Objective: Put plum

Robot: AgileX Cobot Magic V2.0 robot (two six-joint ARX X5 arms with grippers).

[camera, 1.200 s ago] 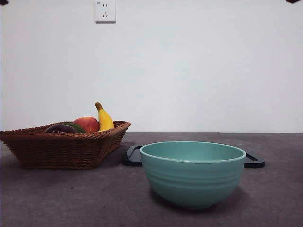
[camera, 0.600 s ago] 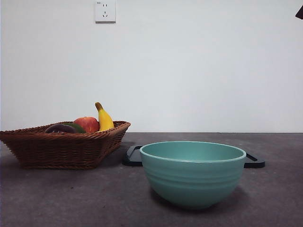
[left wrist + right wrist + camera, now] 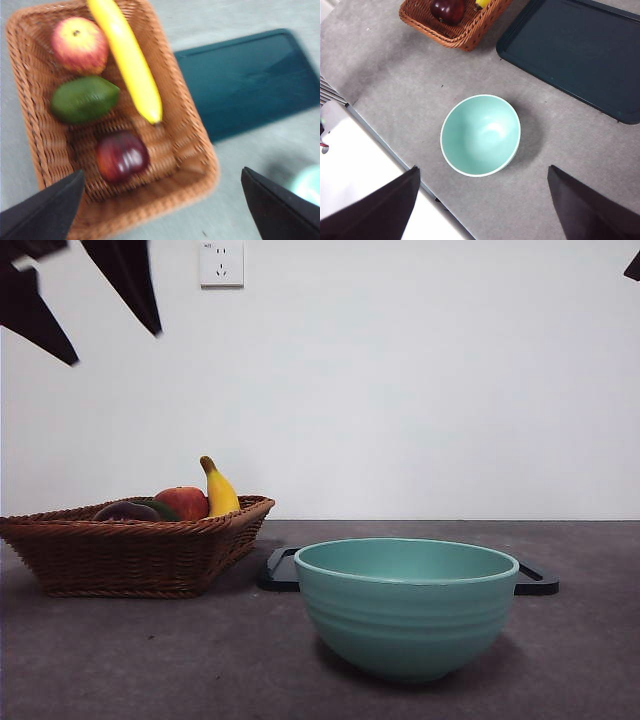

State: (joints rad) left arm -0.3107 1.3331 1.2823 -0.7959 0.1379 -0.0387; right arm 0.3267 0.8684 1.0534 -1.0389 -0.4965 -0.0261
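The plum (image 3: pixel 121 155) lies in the wicker basket (image 3: pixel 200 145), at the end nearest the counter's front edge, apart from the other fruit. A green oval fruit (image 3: pixel 84 99) lies just beyond it, a red-yellow apple (image 3: pixel 79 44) further on, and a banana (image 3: pixel 128 55) runs along one side wall with its tip ending near the plum.

The left gripper (image 3: pixel 160 200) hangs above that end of the basket, jaws spread wide with nothing between them. In the left wrist view the plum lies ahead of the jaws and closer to one of them than to the middle of the gap, so the approach seems to call for a small sideways shift and a descent. The plum is nearly round, so no long axis dictates the wrist angle; the basket wall beside it and the banana tip look like the things to avoid.

The right gripper (image 3: pixel 482 200) waits high over the teal bowl (image 3: pixel 480 135), jaws also wide apart and empty; the plum (image 3: pixel 448 10) shows only at the far edge of its view, so the left arm is clearly the nearer one. A dark tray (image 3: pixel 580 55) lies on the counter (image 3: pixel 395 75) beyond the bowl
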